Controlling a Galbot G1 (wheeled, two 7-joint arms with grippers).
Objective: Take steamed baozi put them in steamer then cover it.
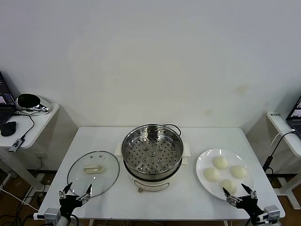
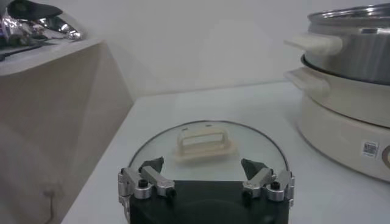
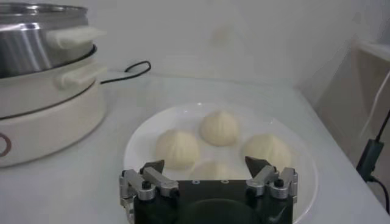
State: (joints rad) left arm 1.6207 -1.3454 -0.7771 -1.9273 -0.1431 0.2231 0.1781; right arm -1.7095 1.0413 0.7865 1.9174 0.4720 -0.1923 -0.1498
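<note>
The steamer stands uncovered mid-table, its perforated tray bare. To its left the glass cover lies flat with its cream handle up. On the right, several steamed baozi rest on a white plate. My left gripper hovers open at the cover's near edge, touching nothing. At the plate's near edge my right gripper is open too, just short of the nearest baozi. In the wrist views, the left gripper and right gripper have nothing between their fingers.
A black cord trails behind the steamer. A side table with a shiny object and cables stands at the left, and another side table with a cable at the right. Both grippers sit near the table's front edge.
</note>
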